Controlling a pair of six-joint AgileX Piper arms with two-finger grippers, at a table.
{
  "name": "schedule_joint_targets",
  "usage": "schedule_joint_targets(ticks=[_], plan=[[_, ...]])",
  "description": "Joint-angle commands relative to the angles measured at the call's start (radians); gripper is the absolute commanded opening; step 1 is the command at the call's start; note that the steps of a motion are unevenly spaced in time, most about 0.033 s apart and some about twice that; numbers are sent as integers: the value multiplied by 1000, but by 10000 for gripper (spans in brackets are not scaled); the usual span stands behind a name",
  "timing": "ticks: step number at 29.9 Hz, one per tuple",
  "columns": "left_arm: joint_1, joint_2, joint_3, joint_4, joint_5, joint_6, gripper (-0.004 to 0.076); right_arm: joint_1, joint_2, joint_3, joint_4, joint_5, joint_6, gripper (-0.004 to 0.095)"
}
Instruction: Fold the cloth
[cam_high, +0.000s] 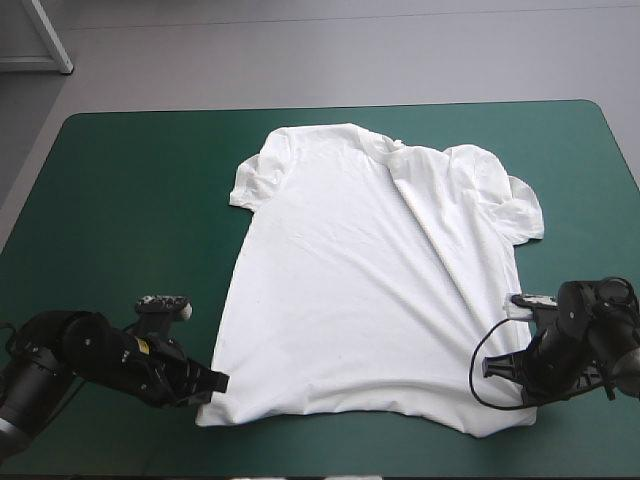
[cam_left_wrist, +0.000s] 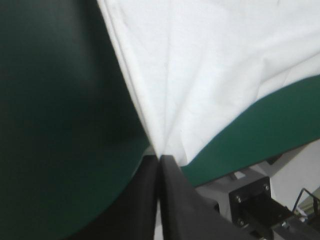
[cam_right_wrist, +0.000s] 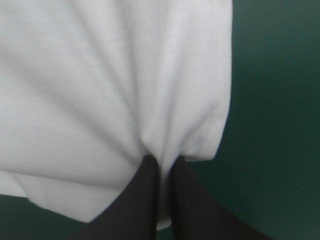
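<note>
Progress looks nil: the white short-sleeved cloth T-shirt (cam_high: 370, 290) lies spread flat in the middle of the teal-green cover (cam_high: 130, 200), collar toward the cover's far edge and hem toward its near edge, with one long diagonal crease. The black-finned left gripper (cam_high: 213, 383) and right gripper (cam_high: 488, 367) each pinch a hem corner tight. Every fold appears still to be made.

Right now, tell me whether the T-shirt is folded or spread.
Spread, not folded: the T-shirt lies open on the teal-green cover, both sleeves out, its near corners pinched by the left gripper and right gripper.
</note>
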Motion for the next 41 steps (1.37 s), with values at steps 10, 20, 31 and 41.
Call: schedule_joint_targets(ticks=[10, 20, 31, 41], plan=[[-204, -25, 104, 144, 67, -130, -8, -11, -83, 42, -11, 19, -1, -13], [-204, -25, -8, 204, 54, -69, 338, -11, -83, -96, -18, 19, 0, 502], [-204, -25, -130, 271, 20, -69, 490, -11, -104, -312, -20, 15, 6, 606], [-204, 44, -510, 552, -26, -59, 490, -11, -139, -715, -31, 15, -40, 396]])
